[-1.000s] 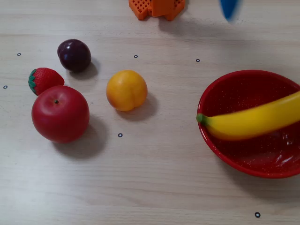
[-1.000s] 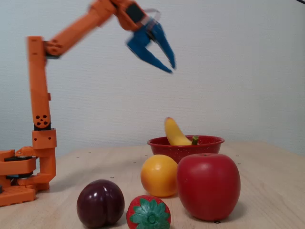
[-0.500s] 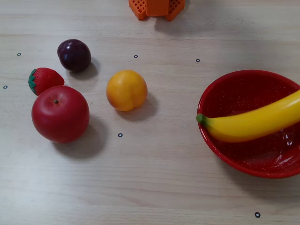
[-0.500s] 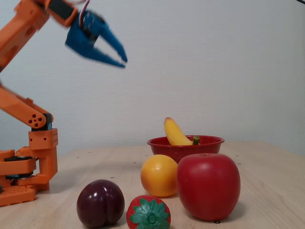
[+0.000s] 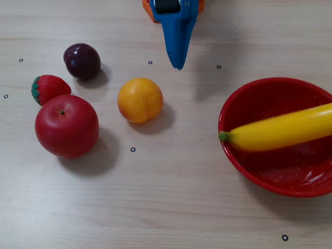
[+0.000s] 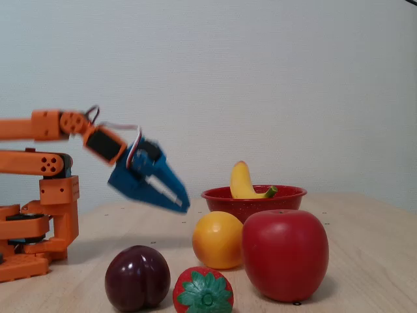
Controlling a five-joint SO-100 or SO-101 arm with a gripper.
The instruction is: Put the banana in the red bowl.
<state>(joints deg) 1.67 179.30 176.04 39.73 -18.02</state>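
The yellow banana [image 5: 280, 130] lies across the red bowl [image 5: 270, 185] at the right, its green stem tip poking over the bowl's left rim. In the low fixed view the banana [image 6: 240, 182] sticks up out of the bowl [image 6: 260, 203]. My blue gripper [image 5: 179, 63] reaches in from the top edge, well left of the bowl and apart from it. In the low view the gripper [image 6: 185, 203] hangs just above the table, pointing down toward the bowl. Its fingers sit close together, slightly blurred, with nothing between them.
A round orange-yellow fruit [image 5: 140, 99] sits just below the gripper tip. A red apple [image 5: 66, 126], a strawberry [image 5: 49, 88] and a dark plum [image 5: 82, 61] stand at the left. The orange arm base [image 6: 36, 241] is at the low view's left.
The arm has folded down and the gripper has dropped from high up to just above the table. The banana has shifted slightly in the bowl.
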